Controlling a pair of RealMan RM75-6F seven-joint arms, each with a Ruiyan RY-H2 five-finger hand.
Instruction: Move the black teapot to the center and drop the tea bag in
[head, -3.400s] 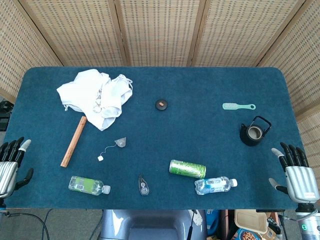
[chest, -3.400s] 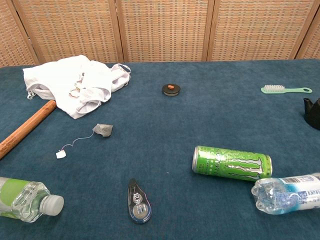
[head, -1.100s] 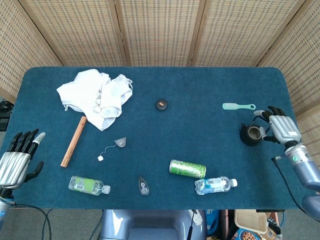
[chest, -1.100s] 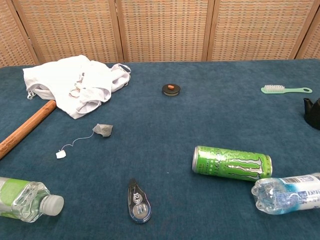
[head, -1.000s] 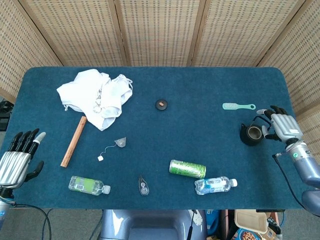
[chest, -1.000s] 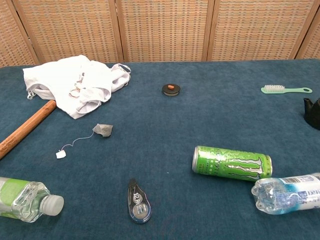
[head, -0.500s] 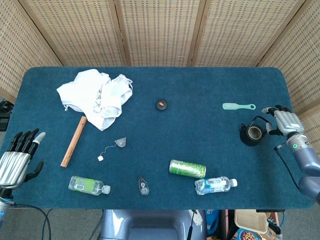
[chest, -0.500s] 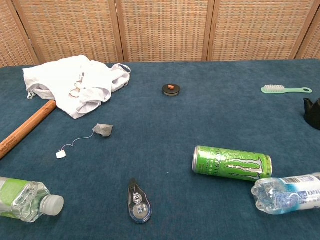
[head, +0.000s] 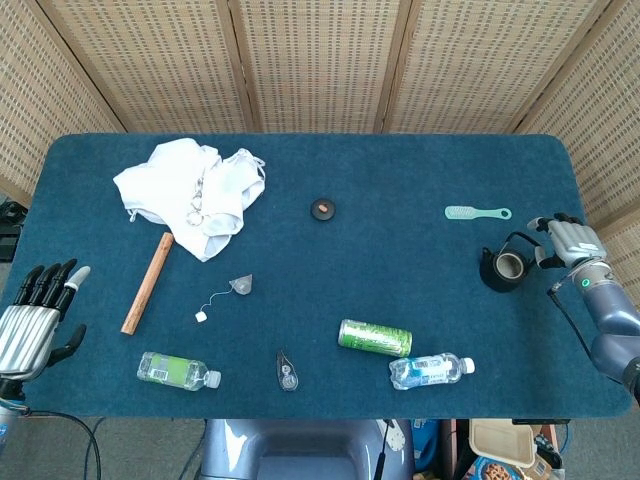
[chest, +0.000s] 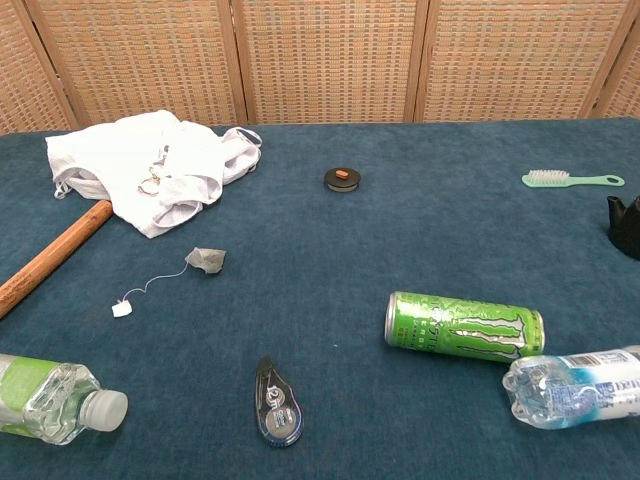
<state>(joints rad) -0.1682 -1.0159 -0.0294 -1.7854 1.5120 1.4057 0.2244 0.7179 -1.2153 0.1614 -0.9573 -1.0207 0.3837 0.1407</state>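
Blue-carpeted table (head: 400, 170) w/ woven screens (head: 320, 60) behind. Black teapot (head: 503, 266) sits near the right edge, lid off, handle (head: 520, 241) arched up toward my right hand (head: 568, 241). That hand is just beside the handle, fingers curled; can't tell if it's touching or gripping. Tea bag (head: 241, 285) lies left of center, string trailing. My left hand (head: 32, 318) hangs off the near-left corner, fingers apart, holding nothing.

Silver-backed left hand (head: 28, 325) & right hand (head: 568, 240), black fingers w/ pale tips; grey forearm, green LED.
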